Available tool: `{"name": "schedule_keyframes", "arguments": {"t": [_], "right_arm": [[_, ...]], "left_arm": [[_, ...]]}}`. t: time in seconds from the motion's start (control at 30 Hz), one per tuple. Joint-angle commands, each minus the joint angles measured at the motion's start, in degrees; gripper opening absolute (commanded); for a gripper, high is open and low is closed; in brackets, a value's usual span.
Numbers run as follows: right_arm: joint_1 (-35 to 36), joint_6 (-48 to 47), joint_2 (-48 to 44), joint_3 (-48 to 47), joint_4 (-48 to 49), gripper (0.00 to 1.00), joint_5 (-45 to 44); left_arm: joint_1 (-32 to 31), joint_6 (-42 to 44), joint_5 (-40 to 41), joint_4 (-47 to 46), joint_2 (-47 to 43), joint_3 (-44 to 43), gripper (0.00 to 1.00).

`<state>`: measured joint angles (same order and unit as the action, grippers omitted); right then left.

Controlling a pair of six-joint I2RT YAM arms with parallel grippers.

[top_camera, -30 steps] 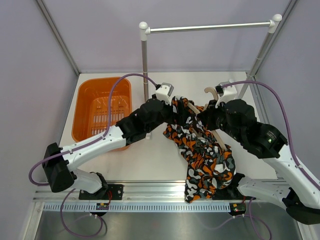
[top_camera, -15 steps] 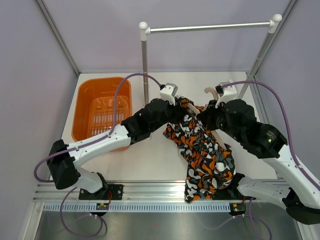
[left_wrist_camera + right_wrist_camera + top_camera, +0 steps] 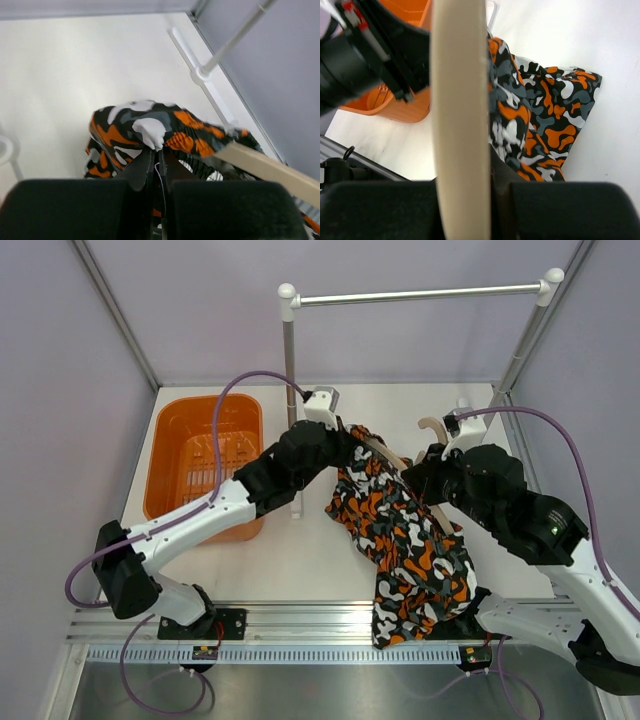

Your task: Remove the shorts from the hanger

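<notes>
An orange basket sits on the table (metal rail just beside).

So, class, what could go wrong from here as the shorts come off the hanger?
1. The left pincer grips only a small fold of the shorts, so the fold may slip out.
2. They drape over the hanger, so pulling may twist it in the right pincer.

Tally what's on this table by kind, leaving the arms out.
Shorts: 1
Wooden hanger: 1
Orange basket: 1
Clothes rail: 1
Total: 4
</notes>
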<state>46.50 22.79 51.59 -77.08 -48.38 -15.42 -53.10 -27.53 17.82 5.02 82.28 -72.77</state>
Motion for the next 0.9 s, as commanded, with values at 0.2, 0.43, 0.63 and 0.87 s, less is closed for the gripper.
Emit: {"name": "schedule_keyframes", "arguments": {"t": [0.2, 0.43, 0.63, 0.87], "right_arm": [[1.0, 0.9, -4.0, -0.7, -4.8, 0.00, 3.1], [1.0, -0.3, -5.7, -1.9, -4.6, 0.00, 3.6], [1.1, -0.7, -6.3, -1.5, -3.7, 0.00, 2.7], [1.1, -2.0, -6.3, -2.1, -2.3, 0.00, 3.3]], "left_arm": [[8.8, 0.1, 5.1, 1.2, 7.2, -9.2, 0.00], [9.2, -0.9, 3.0, 1.0, 12.4, -8.5, 0.00], [9.4, -1.3, -2.1, 0.4, 14.6, -8.1, 0.00], [9.4, 1.0, -7.4, 2.4, 15.5, -9.0, 0.00]]}}
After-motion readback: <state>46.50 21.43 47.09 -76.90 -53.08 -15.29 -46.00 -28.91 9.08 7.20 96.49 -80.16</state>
